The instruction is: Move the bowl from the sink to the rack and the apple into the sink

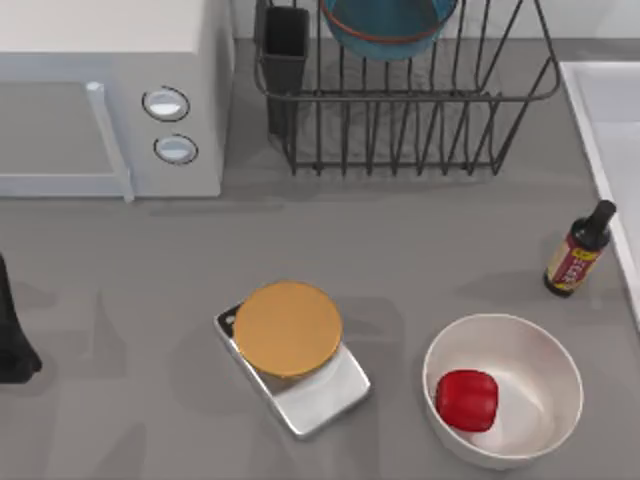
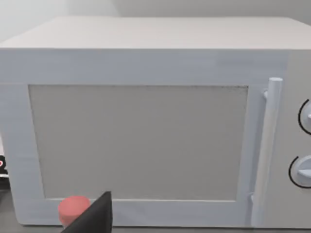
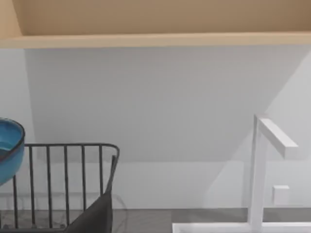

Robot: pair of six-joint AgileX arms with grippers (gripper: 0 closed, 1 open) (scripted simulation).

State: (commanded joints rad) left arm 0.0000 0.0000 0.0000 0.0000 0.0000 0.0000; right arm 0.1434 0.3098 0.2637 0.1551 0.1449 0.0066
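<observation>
At the top view's far left edge a dark part of the left arm point(image 1: 14, 340) sits low over the grey bench point(image 1: 130, 260); its pincer's state cannot be told. Behind it stands a white microwave point(image 1: 110, 95) with two round dials; the left wrist view faces its door point(image 2: 138, 143) and upright handle, with a small red cylinder point(image 2: 74, 209) just in front of the door's lower edge.

Near the middle of the bench lies a silver scale point(image 1: 310, 385) topped by a round orange-tan plate point(image 1: 288, 328).

Behind that stands the rack point(image 1: 400, 110), black wire with tall bars and a dark square cup point(image 1: 286, 45) at its left corner. The bowl point(image 1: 390, 25) rests in the rack, teal-blue with a thin orange-red band near the rim, tilted against the bars; the right wrist view catches its blue edge point(image 3: 9, 148) beside the wires.

To the right, near the front, a plain white bowl point(image 1: 530, 420) holds the apple point(image 1: 467, 400), glossy red and slightly blocky, against its left inner wall.

A dark bottle point(image 1: 578, 252) with a red-yellow label stands just beside the sink point(image 1: 600, 110), whose pale raised rim runs along the right edge. The right wrist view shows a white faucet point(image 3: 265, 165) over the sink's rim; the right pincer's state cannot be told
</observation>
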